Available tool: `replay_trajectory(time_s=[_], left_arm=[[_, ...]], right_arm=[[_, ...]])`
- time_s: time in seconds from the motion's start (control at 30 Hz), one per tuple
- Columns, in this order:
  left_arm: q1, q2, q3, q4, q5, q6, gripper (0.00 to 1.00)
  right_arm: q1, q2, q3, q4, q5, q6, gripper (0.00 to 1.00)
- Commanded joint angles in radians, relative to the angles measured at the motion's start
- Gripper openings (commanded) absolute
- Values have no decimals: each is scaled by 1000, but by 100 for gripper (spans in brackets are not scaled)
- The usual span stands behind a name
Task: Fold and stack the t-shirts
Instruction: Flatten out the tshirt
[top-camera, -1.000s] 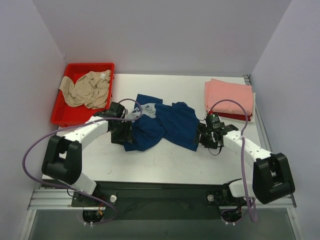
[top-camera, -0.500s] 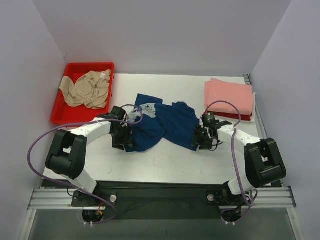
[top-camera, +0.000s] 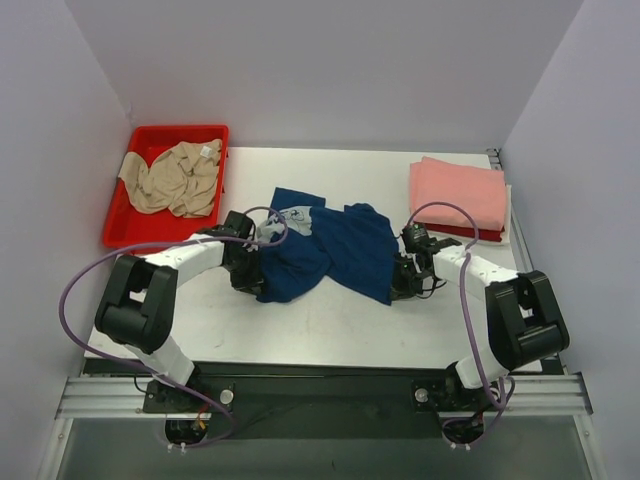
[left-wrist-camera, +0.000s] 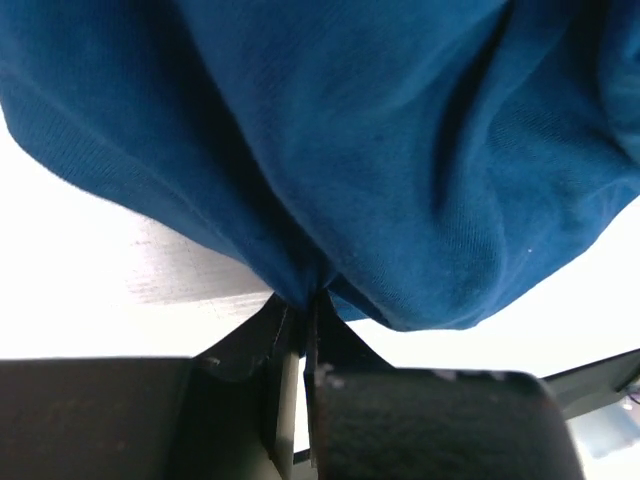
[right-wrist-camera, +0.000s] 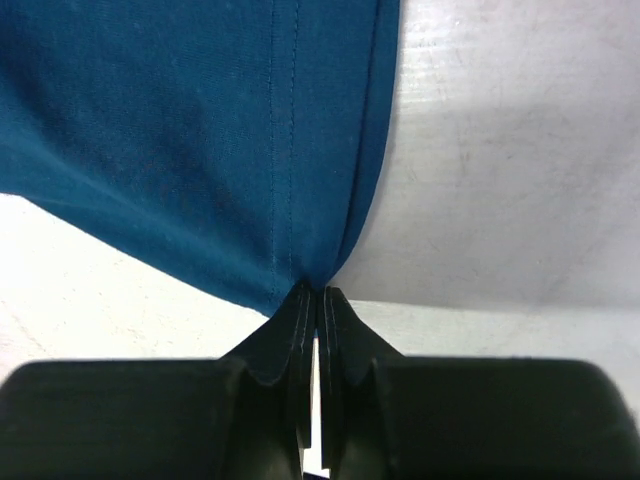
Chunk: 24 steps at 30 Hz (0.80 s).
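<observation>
Navy t-shirt (top-camera: 330, 250) crumpled | left hand (left-wrist-camera: 303, 302) pinches fabric at its left edge | right hand (right-wrist-camera: 318, 293) pinches its right hem

Robot laboratory test cell: plain pale walls (top-camera: 300, 70) enclose a metal table (top-camera: 330, 325); left arm (top-camera: 175, 262) and right arm (top-camera: 480, 285) mount beside an aluminium rail (top-camera: 100, 400).

tee (top-camera: 335, 250) mid-table, bin (top-camera: 180, 129) left, stack (top-camera: 458, 195) right

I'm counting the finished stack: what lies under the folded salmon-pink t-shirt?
A red cloth edge peeks out beneath the folded salmon-pink t-shirt along its near side; the rest, and anything lower, is covered.
</observation>
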Motion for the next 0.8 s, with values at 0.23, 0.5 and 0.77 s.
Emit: replay_trajectory(time_s=[0.23,0.5,0.77], left_arm=[[65,-52,388,-160,-209,123,0],[199,-256,417,-194,-408,192,0],[284,-235,287,-161,-343,197,61]], right_arm=[[-87,-148,187,-302,103,-87,0],[-248,-377,175,-443,204,-99,0],[-267,-314,76,-432,173,-44,0]])
